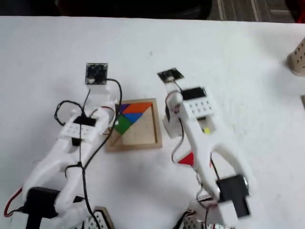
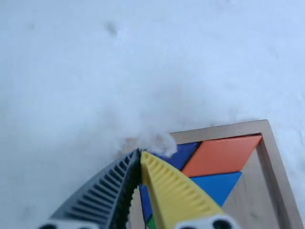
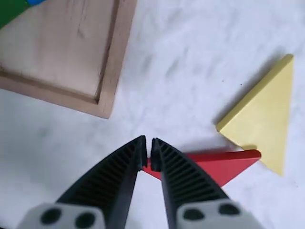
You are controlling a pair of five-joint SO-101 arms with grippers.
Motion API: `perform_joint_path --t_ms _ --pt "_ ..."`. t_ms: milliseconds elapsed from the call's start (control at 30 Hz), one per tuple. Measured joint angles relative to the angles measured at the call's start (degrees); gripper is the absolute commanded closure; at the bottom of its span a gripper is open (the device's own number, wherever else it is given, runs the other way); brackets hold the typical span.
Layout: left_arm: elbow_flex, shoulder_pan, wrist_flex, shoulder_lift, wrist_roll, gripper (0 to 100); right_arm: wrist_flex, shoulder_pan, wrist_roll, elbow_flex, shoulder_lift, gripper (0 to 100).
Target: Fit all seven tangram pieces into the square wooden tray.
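The square wooden tray (image 1: pixel 143 138) lies mid-table with blue (image 1: pixel 125 108), orange (image 1: pixel 136 108) and green (image 1: pixel 123 125) pieces packed in its far-left part. My left gripper (image 2: pixel 139 152) is shut and empty, its tips over the tray's corner (image 2: pixel 143 142) beside a blue piece (image 2: pixel 217 186) and the orange piece (image 2: pixel 219 155). My right gripper (image 3: pixel 147 143) is shut, its tips at the corner of the red triangle (image 3: pixel 224 164), which lies flat on the table. Touching that piece is the yellow triangle (image 3: pixel 264 119). The tray's near corner (image 3: pixel 107 95) is close by.
The tray's right and near floor (image 1: pixel 143 131) is bare wood. The red triangle (image 1: pixel 187 159) and yellow triangle (image 1: pixel 206 130) lie right of the tray, partly under the right arm. A wooden object (image 1: pixel 298 59) stands at the far right edge. Cables (image 1: pixel 88 143) trail along the left arm.
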Motion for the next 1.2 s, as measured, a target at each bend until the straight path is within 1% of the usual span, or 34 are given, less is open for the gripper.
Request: perform_joint_path --t_ms 67,133,200,333,533,600,767,833,933,1000,1133,1200 --pt "0.00 -0.62 0.00 0.00 0.00 98 -2.99 0.00 0.00 5.98 -4.31 98.2" --pt "0.00 -0.62 0.00 0.00 0.00 98 -4.31 0.00 0.18 11.25 -8.18 98.2" --pt "0.00 -2.11 0.00 0.00 0.00 98 -5.01 0.00 0.44 15.12 -11.96 98.2" --pt "0.00 -5.89 0.00 0.00 0.00 98 -5.63 0.00 2.29 19.78 -15.74 98.1" --pt "0.00 -11.25 0.00 0.00 0.00 98 -8.26 0.88 4.31 22.51 -16.09 97.9" --pt "0.18 -12.22 -0.26 0.00 0.00 98 -9.49 2.90 4.40 22.77 -16.00 95.1" --pt "1.49 -13.36 -3.60 0.00 0.00 98 -11.25 5.98 3.96 22.77 -16.00 80.3" --pt "1.49 -13.45 -3.87 0.00 0.00 98 -11.25 6.15 2.46 22.77 -16.00 79.4" --pt "1.49 -13.63 -3.87 0.00 0.00 98 -11.25 6.24 2.11 22.77 -16.00 79.3" --pt "1.49 -13.71 -3.87 0.00 0.00 95 -11.25 6.42 2.11 22.77 -16.00 79.1" --pt "1.49 -13.80 -3.87 0.00 0.00 83 -11.43 7.74 1.85 22.77 -16.00 79.1" --pt "1.49 -13.80 -3.87 0.00 0.00 79 -12.66 8.62 -0.35 22.77 -16.00 79.3"
